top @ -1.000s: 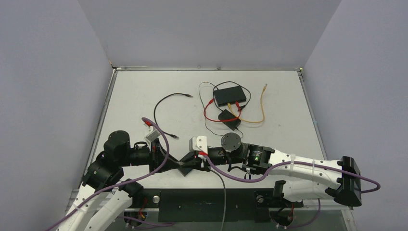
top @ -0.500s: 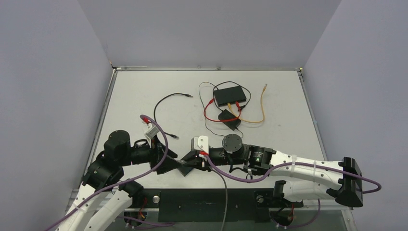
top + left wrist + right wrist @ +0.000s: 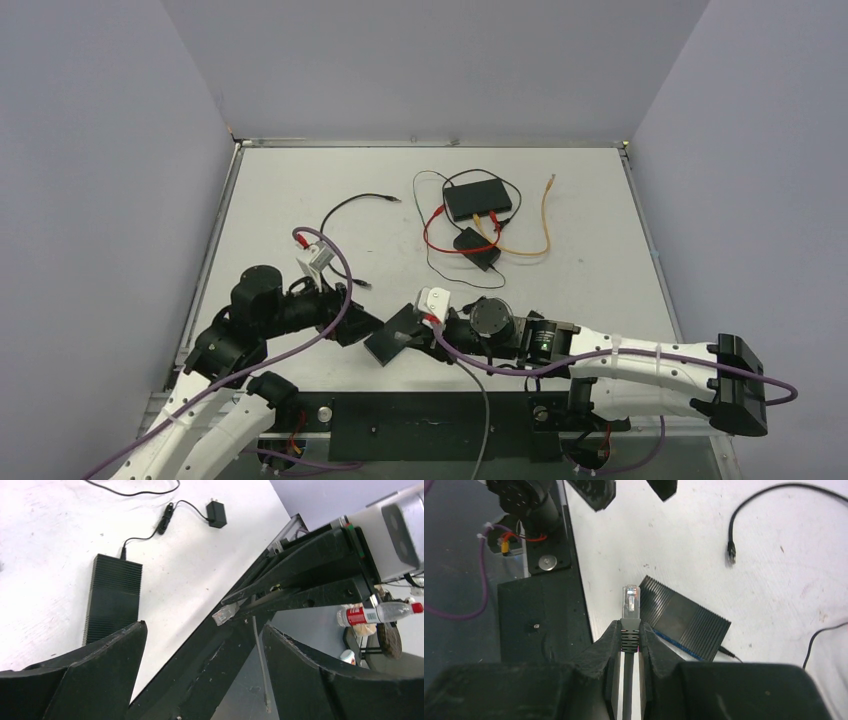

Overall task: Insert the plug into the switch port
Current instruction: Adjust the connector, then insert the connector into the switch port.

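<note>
Two fingers of the right pincer point(image 3: 630, 628) are closed tight on the grey boot of the plug point(image 3: 630, 599), whose clear tip sticks out past them. Its grey cable point(image 3: 626, 677) runs back between the fingers. The plug hangs in the air over the near edge of the table point(image 3: 300, 190), left of the middle. Facing it, the left pincer point(image 3: 204, 630) gapes wide with nothing between its fingers point(image 3: 100, 660), apart from the plug. On the table just beyond the plug lies a ribbed black box point(image 3: 684, 617), with a thin lead running from it to a power adapter point(image 3: 216, 514). A loose black cable end point(image 3: 730, 550) lies farther in. The network switch point(image 3: 477, 198), with red and orange cables plugged in, sits well apart toward the far edge, right of centre.
</note>
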Available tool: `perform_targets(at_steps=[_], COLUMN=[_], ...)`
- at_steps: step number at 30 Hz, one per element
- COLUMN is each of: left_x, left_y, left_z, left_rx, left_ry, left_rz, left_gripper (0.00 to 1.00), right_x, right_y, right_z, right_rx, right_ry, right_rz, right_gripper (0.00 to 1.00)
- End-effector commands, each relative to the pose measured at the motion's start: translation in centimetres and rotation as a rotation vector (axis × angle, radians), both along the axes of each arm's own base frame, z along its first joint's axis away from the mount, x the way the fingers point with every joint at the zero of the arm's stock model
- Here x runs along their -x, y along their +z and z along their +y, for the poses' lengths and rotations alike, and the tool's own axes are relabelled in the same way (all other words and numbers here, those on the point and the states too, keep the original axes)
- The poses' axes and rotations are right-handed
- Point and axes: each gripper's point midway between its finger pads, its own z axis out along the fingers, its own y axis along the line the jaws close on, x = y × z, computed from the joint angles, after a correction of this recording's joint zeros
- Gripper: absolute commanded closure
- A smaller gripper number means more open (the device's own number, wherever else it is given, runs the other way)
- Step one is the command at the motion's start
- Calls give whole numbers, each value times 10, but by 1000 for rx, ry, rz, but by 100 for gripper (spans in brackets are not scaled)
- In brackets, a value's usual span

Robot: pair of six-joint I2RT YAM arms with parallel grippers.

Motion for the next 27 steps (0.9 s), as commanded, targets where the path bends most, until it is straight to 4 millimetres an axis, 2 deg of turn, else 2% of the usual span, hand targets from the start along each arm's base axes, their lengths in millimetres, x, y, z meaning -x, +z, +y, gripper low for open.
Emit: perform_targets(at_steps=[1, 8, 12, 22, 27], left_x=[-23, -38, -46, -58, -63], left_y=[-8, -43, -58, -100, -119], left_z=[3, 7, 8, 4, 5], left_rx=[4, -17, -29, -29, -51], left_ry=[132, 251, 301, 369, 389], left_rz=[13, 139, 177, 285, 300], left_gripper=[15, 11, 11, 11, 11], right_x=[-11, -24, -20, -16, -6], right_y=[-10, -46, -68, -93, -116], right_z=[-7, -18, -16, -10, -4], right_rx=[-7, 73, 123, 142, 171], right_ry=[-145, -318, -343, -431, -423], right_rz=[38, 57, 52, 44, 74], right_gripper=[100, 100, 100, 100, 100])
